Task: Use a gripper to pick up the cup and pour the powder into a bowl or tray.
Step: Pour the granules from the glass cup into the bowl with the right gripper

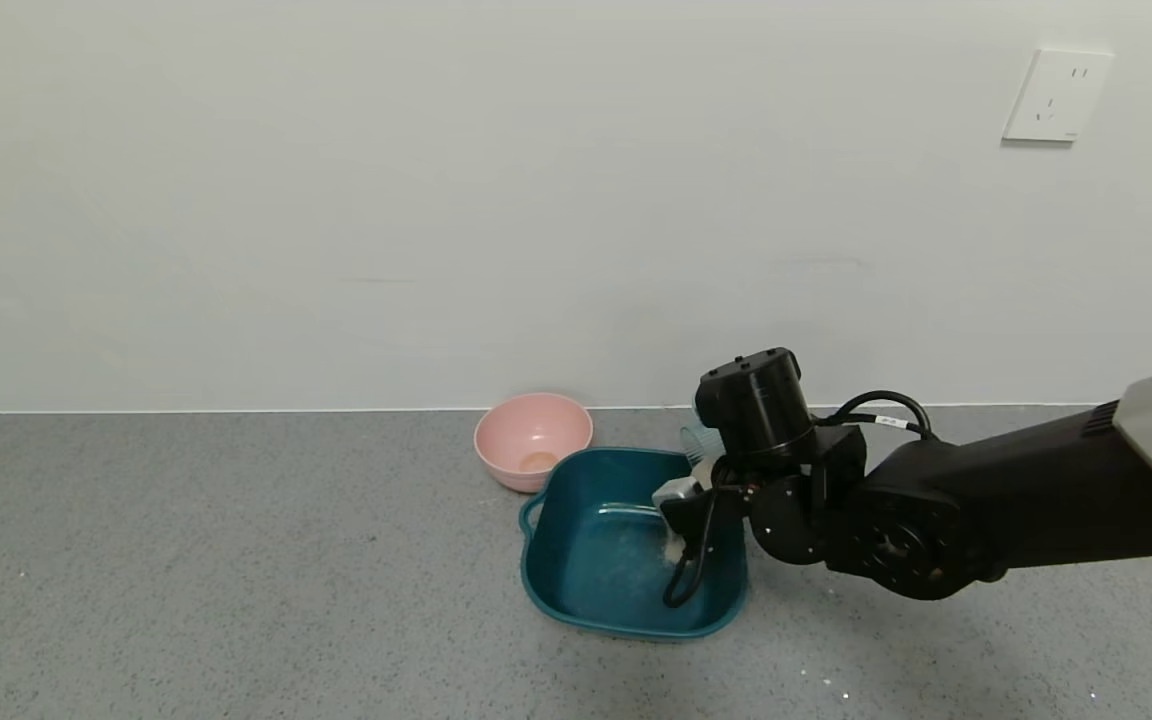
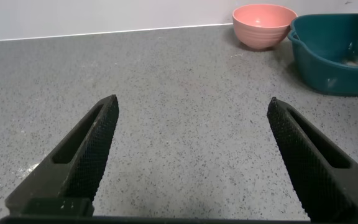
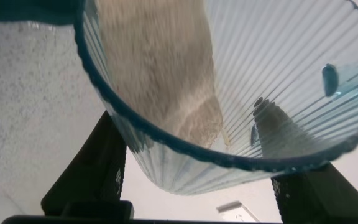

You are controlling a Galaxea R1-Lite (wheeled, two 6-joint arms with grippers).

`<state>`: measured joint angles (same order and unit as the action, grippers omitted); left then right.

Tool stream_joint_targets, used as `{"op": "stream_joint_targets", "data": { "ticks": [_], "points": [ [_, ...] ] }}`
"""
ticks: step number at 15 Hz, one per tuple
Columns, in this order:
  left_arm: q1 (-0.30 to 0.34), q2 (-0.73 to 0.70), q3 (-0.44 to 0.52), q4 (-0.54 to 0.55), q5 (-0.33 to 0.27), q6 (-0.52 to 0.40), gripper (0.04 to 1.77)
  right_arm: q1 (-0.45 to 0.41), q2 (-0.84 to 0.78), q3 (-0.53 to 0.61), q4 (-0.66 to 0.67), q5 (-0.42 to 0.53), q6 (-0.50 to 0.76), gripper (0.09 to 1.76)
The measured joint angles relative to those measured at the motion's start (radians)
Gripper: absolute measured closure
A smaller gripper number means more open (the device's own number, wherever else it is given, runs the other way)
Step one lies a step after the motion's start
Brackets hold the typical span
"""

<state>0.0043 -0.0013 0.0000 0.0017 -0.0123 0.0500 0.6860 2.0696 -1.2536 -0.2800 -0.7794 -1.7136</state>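
My right gripper (image 1: 678, 494) hangs over the right side of the dark-teal basin (image 1: 576, 610). It is shut on the pale-blue ribbed cup (image 1: 698, 440), which is tipped over; my wrist hides most of the cup. In the right wrist view my gripper (image 3: 188, 124) clamps the cup (image 3: 278, 74) from both sides. Off-white powder (image 3: 160, 68) lies along the cup's wall down to its rim. A little powder (image 1: 673, 548) shows in the basin under the gripper. My left gripper (image 2: 193, 102) is open and empty above the grey surface, away from the basin (image 2: 334, 62).
A round pink bowl (image 1: 533, 438) stands just behind the basin's left corner, and shows in the left wrist view (image 2: 264, 23) too. The white wall runs close behind both. A wall socket (image 1: 1056, 95) is at the upper right. Grey speckled surface stretches to the left.
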Motion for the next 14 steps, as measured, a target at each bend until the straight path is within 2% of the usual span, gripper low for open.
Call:
{"op": "stream_joint_targets", "data": {
  "ticks": [14],
  "points": [
    [0.000, 0.000, 0.000, 0.000, 0.000, 0.000, 0.09, 0.034, 0.010, -0.003, 0.006, -0.032, -0.046, 0.52]
  ]
}}
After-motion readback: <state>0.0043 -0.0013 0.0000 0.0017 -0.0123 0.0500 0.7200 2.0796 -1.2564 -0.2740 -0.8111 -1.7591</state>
